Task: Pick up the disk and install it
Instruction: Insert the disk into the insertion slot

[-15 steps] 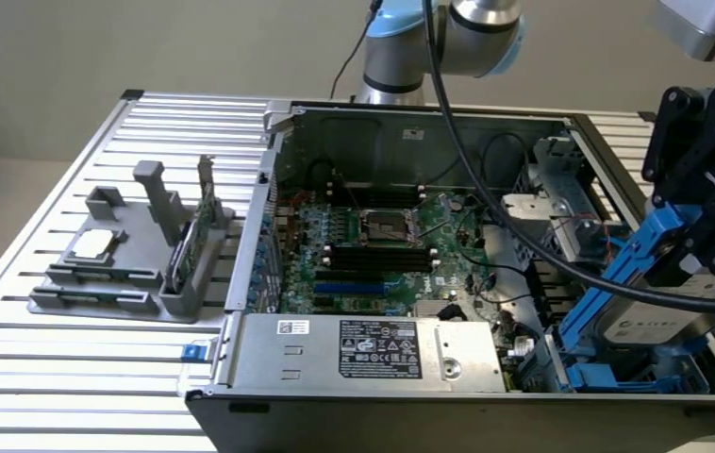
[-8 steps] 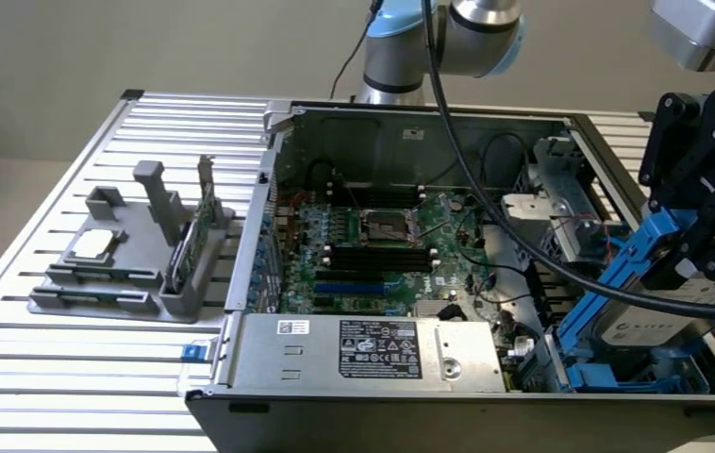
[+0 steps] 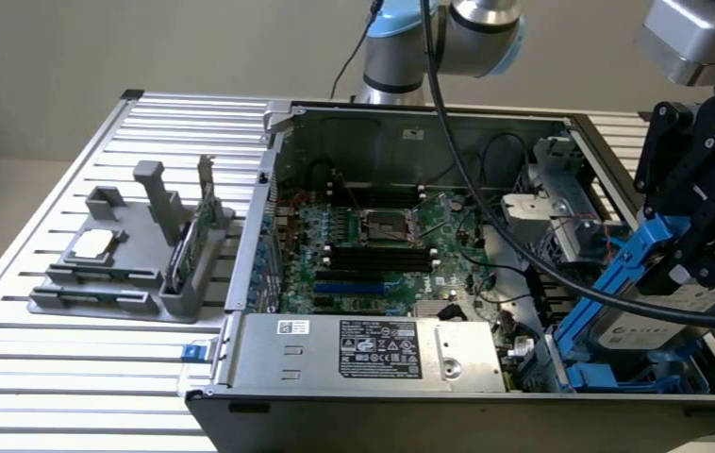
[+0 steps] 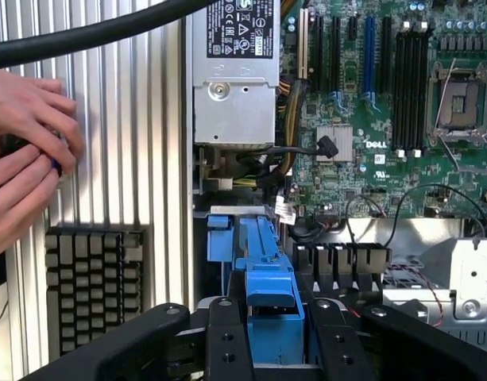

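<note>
The disk (image 3: 644, 323) is a silver-grey drive in a blue plastic carrier (image 3: 635, 247). It hangs tilted over the drive bay at the front corner of the open computer case (image 3: 270, 170), on the exterior view's right. My gripper (image 3: 700, 266) is shut on the carrier's upper part. In the wrist view the black fingers (image 4: 227, 343) clamp both sides of the blue carrier (image 4: 268, 292), with my gripper (image 4: 280, 343) above a blue bay rail (image 4: 219, 232). The drive's lower end sits down among the bay's blue rails (image 3: 590, 376).
The motherboard (image 3: 371, 236) fills the case floor, with the power supply (image 3: 371, 349) along the front edge. A thick black cable (image 3: 508, 226) loops across the case. A grey holder (image 3: 131, 269) with a silver chip (image 3: 91, 245) stands on the slatted table. A person's hands (image 4: 25, 151) and a keyboard (image 4: 92, 286) lie beside the case.
</note>
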Tool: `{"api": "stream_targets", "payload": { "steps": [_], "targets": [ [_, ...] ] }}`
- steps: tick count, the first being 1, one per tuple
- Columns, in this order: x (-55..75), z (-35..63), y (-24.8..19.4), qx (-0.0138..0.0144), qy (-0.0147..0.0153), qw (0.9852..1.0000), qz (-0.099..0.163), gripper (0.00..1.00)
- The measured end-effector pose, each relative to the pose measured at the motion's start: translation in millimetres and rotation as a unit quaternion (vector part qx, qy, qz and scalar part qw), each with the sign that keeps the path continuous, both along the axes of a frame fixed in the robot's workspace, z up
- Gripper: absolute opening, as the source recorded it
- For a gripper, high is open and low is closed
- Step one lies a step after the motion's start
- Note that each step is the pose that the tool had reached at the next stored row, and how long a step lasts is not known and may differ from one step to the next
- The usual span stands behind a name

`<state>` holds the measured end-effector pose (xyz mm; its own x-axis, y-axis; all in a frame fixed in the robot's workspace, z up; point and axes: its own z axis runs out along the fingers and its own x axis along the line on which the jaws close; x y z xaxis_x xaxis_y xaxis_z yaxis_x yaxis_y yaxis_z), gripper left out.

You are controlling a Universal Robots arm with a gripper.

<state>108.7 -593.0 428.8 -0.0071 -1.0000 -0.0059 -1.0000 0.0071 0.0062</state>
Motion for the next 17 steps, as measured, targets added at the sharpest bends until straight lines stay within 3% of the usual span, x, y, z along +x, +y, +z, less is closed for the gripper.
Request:
{"api": "stream_targets", "payload": {
  "steps": [17],
  "targets": [
    [0.0,-10.9,2.0,-0.0006,0.0008,1.0000,0.000,0.33]
  ]
}}
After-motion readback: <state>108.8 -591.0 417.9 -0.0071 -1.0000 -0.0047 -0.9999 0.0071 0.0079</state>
